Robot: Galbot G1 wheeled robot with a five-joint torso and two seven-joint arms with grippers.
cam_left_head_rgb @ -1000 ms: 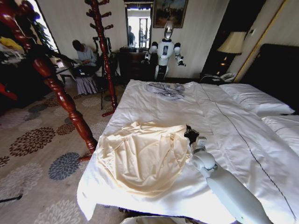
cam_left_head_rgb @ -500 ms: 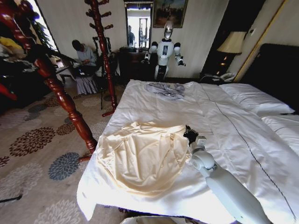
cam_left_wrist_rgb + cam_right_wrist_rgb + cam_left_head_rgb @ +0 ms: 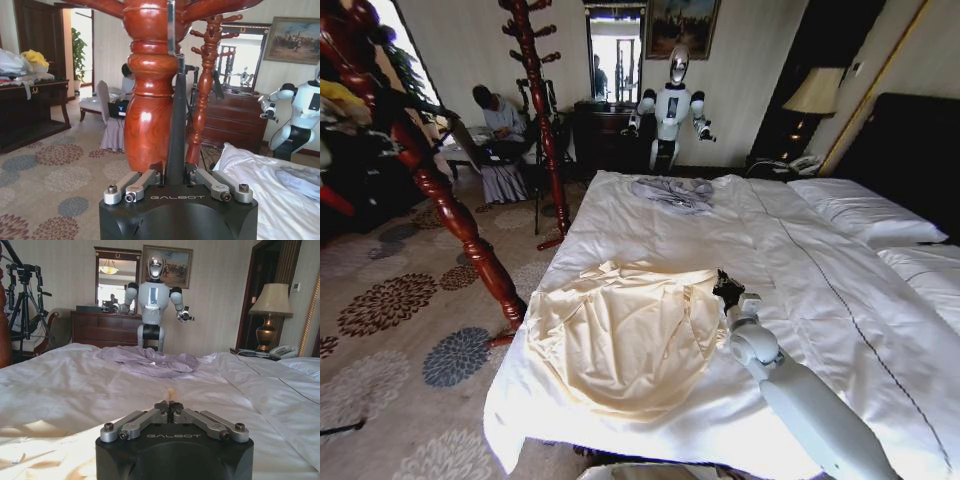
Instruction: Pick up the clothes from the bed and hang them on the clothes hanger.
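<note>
The pale cream T-shirt point(image 3: 625, 335) lies crumpled on the near left corner of the white bed point(image 3: 800, 250). My right gripper point(image 3: 726, 289) is held above the bed at the shirt's right edge. In the right wrist view, the right gripper point(image 3: 171, 403) is shut, with a small tuft of cream fabric point(image 3: 171, 392) poking out between its fingers. My left gripper point(image 3: 175, 176) is shut on the slim black clothes hanger point(image 3: 176, 125). The hanger stands straight up from it, and its silver hook point(image 3: 171, 25) is close against the reddish wooden coat stand point(image 3: 150, 115).
A grey garment point(image 3: 675, 192) lies at the far side of the bed, with pillows point(image 3: 860, 210) to the right. The coat stand point(image 3: 450, 210) rises left of the bed, and a second stand point(image 3: 542, 110) is farther back. Another robot point(image 3: 672, 105) stands by the dresser. Patterned carpet covers the floor on the left.
The whole head view has shifted very slightly. The right gripper stays at the shirt's right edge, and the shirt has not moved.
</note>
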